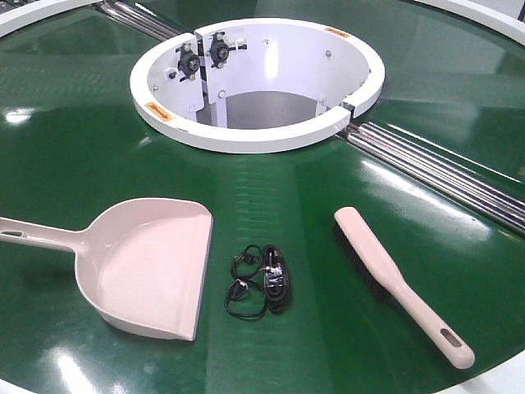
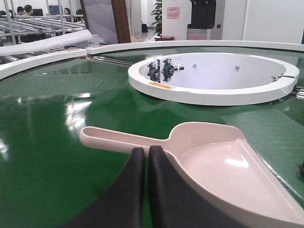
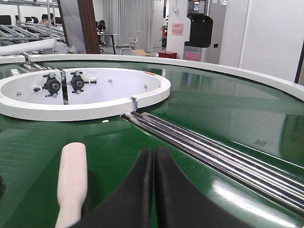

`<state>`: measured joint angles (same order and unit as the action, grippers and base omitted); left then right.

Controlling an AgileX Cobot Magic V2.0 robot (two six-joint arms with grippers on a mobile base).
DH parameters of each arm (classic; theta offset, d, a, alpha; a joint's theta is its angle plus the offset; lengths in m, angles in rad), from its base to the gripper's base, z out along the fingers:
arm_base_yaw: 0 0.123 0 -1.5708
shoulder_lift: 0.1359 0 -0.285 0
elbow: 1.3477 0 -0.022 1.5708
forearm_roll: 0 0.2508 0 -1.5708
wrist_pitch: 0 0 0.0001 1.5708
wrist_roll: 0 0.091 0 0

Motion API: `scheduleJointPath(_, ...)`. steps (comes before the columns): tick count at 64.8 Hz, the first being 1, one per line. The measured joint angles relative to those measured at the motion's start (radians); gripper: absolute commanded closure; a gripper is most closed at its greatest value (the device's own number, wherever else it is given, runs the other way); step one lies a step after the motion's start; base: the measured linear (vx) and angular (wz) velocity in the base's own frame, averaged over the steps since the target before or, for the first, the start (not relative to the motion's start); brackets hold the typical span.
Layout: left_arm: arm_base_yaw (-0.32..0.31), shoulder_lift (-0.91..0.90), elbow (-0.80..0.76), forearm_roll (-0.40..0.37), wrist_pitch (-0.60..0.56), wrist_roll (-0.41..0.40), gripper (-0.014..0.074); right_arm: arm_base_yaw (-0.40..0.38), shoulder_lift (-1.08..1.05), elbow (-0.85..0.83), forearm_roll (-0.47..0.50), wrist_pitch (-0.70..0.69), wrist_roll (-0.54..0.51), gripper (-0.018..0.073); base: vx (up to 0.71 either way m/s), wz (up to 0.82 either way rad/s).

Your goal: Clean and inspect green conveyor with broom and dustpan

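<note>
The green conveyor (image 1: 74,164) fills the front view, and neither gripper shows there. On it the pale dustpan (image 1: 148,271) lies at the left, handle pointing left and mouth facing right. The broom (image 1: 394,279) lies at the right, bristles down, its slotted handle end toward the near edge. In the left wrist view my left gripper (image 2: 147,151) is shut and empty, its tips just on the near side of where the handle joins the dustpan (image 2: 223,161). My right gripper (image 3: 154,152) is shut and empty, with the broom (image 3: 72,175) lying to its left.
A coiled black cable (image 1: 262,283) lies on the belt between dustpan and broom. The white ring hub (image 1: 254,135) stands behind them, with bearing blocks inside. Silver rails (image 1: 443,172) run from the hub to the right. The belt's white near edge (image 1: 500,379) is close to the broom handle.
</note>
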<state>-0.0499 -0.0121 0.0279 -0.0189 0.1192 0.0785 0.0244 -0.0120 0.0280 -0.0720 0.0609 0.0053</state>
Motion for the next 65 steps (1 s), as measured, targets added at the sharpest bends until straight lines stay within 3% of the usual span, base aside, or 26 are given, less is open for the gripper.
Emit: scheduleJointPath(65,0.000,0.000,0.000,0.000,0.000,0.000,0.0603,0.000,0.000,0.000,0.000,0.000,0.000,0.0568,0.00,0.00)
